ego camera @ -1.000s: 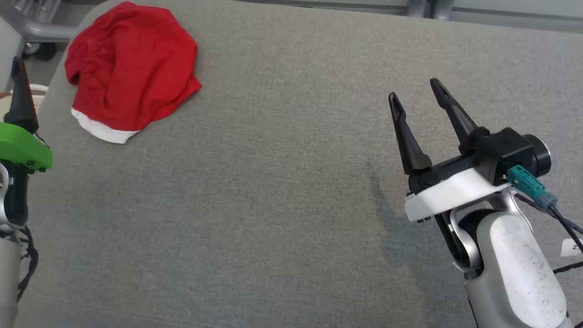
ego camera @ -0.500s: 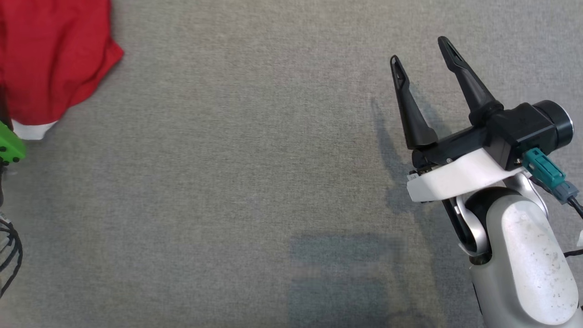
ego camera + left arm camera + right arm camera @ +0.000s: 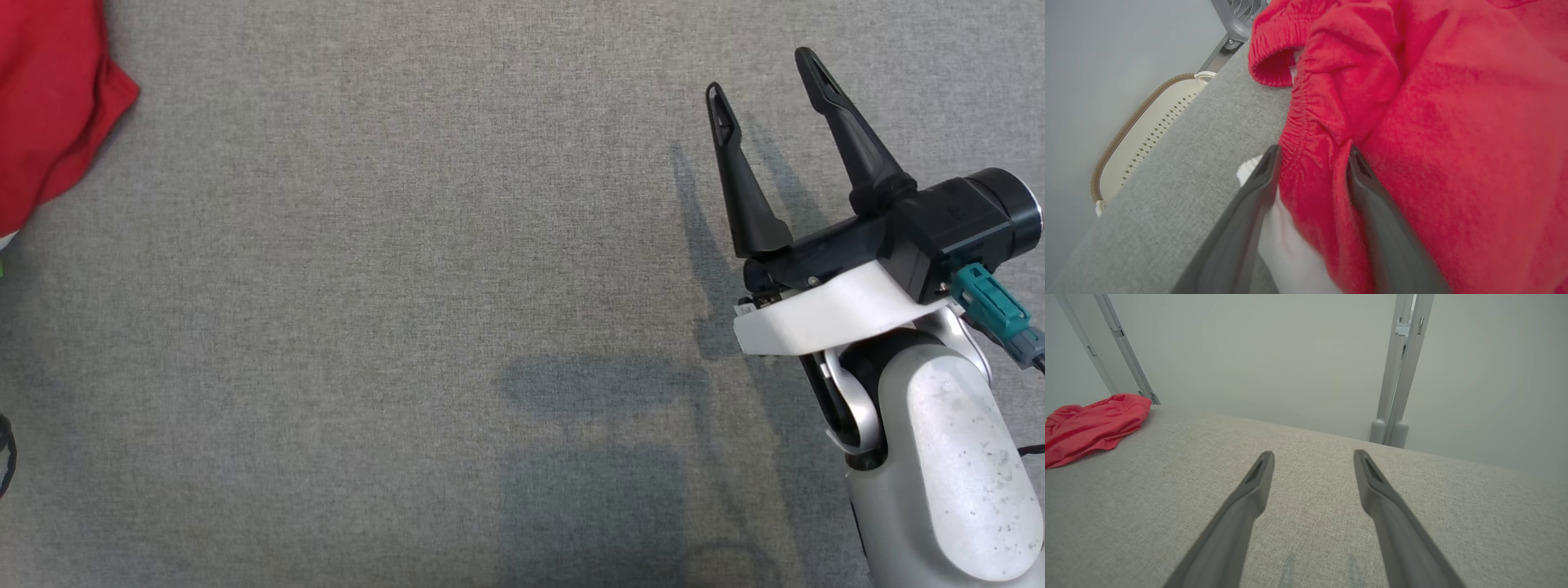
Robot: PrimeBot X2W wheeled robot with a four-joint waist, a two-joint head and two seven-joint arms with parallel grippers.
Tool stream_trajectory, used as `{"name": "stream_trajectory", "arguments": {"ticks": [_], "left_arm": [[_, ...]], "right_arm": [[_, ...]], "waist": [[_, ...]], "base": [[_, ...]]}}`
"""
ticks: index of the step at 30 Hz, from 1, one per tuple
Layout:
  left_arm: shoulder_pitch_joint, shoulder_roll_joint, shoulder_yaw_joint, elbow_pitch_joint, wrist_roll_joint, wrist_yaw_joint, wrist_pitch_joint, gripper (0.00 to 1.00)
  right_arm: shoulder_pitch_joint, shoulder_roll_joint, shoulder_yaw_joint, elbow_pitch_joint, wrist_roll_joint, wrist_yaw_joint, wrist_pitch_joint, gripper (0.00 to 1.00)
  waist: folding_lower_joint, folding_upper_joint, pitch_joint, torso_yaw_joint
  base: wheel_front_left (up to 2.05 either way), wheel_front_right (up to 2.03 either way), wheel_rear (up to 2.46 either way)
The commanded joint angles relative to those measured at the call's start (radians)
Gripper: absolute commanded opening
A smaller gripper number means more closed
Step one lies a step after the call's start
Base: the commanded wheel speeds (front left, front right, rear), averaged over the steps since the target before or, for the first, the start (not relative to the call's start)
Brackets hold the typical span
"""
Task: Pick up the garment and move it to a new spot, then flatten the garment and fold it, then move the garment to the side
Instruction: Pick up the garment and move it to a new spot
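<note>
Head camera has shifted, leaving the crumpled red cotton garment at the grey fabric-topped table's left edge, left gripper spread astride its gathered fold, right gripper spread and idle, so bite deep before lifting.

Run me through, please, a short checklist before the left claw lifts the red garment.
1. Left claw astride a fold of the garment: ok.
2. Fold pinched tight: not ok, the fingers stand apart with cloth loose between them.
3. How many layers sit between the fingers: cannot tell.
4. Right claw open, hovering clear of the cloth: ok.
5. Bare table in the middle for a new spot: ok.
6. Garment well away from the table's edge: not ok, it lies close beside it, so lift inward.
</note>
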Motion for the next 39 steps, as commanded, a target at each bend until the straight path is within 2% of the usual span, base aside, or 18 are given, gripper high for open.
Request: {"name": "stream_trajectory", "arguments": {"ticks": [1,9,15,25,30,35,39], "left_arm": [[-0.008,0.002,0.001,0.014,-0.001,0.001,-0.009,0.00],[-0.041,0.053,-0.018,0.022,0.041,-0.007,-0.128,0.00],[-0.078,0.086,-0.060,-0.011,0.085,-0.038,-0.146,0.00],[-0.107,0.063,-0.171,-0.169,0.157,-0.087,-0.128,0.00],[-0.089,0.033,-0.222,-0.269,0.175,-0.101,-0.095,0.00],[-0.045,0.004,-0.260,-0.393,0.170,-0.104,-0.057,0.00],[0.003,-0.022,-0.280,-0.485,0.158,-0.084,-0.026,0.00]], "right_arm": [[-0.001,-0.003,-0.003,0.001,0.004,0.000,-0.009,1.00],[0.020,-0.003,-0.009,0.043,0.033,0.000,-0.048,1.00],[0.051,-0.003,-0.012,0.093,0.070,0.000,-0.084,1.00],[0.150,-0.003,-0.022,0.202,0.155,0.000,-0.156,1.00],[0.204,-0.003,-0.037,0.229,0.173,0.000,-0.172,1.00],[0.247,-0.003,-0.052,0.237,0.184,0.000,-0.178,1.00],[0.274,-0.003,-0.058,0.238,0.196,0.000,-0.181,1.00]], "waist": [[-0.0002,0.0031,-0.005,-0.002],[-0.0002,0.0031,-0.079,-0.008],[-0.0002,0.0031,-0.174,-0.014],[-0.0002,0.0031,-0.387,-0.046],[-0.0002,0.0031,-0.469,-0.063],[-0.0002,0.0031,-0.522,-0.080],[-0.0002,0.0031,-0.542,-0.093]], "base": [[0.00,0.00,0.00],[0.00,0.00,0.00],[0.00,0.00,0.00],[0.00,0.00,0.00],[0.00,0.00,0.00],[0.00,0.00,0.00],[0.00,0.00,0.00]]}}
